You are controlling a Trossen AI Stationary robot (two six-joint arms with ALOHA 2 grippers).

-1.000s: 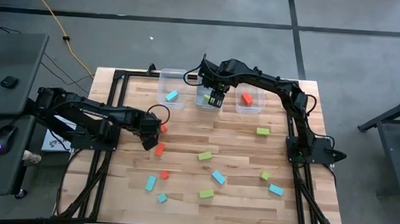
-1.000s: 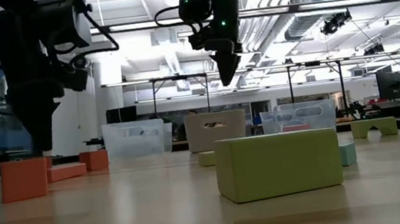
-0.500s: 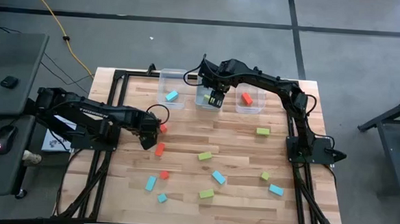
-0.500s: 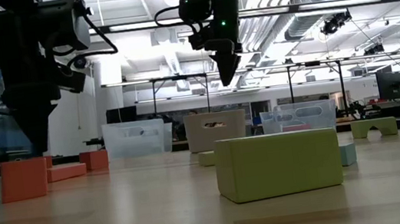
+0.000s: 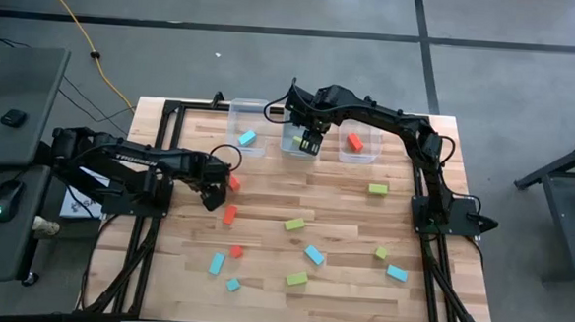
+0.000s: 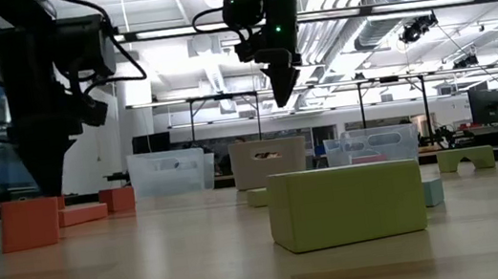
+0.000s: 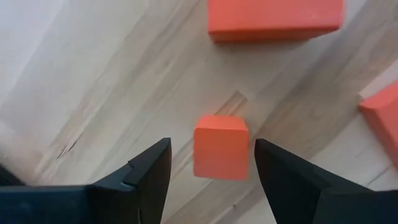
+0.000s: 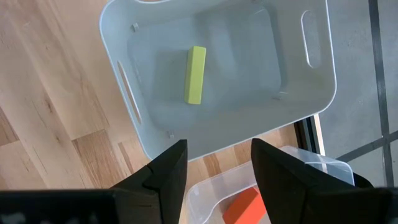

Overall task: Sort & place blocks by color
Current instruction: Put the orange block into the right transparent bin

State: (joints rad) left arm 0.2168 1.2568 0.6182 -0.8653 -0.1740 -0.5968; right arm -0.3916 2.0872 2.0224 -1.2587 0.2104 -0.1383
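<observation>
Straddling a small red-orange cube (image 7: 220, 147) on the table's left side, the left gripper (image 5: 214, 190) has its fingers spread wide with clear gaps either side; nothing is gripped, which suggests a pick being lined up. A red-orange bar (image 5: 229, 214) lies just beside it. The right gripper (image 5: 310, 142) hovers over the middle bin (image 8: 311, 99), fingers parted and empty, above the lime green bar (image 8: 195, 74) inside. Other blocks lie scattered across the table (image 5: 344, 203).
</observation>
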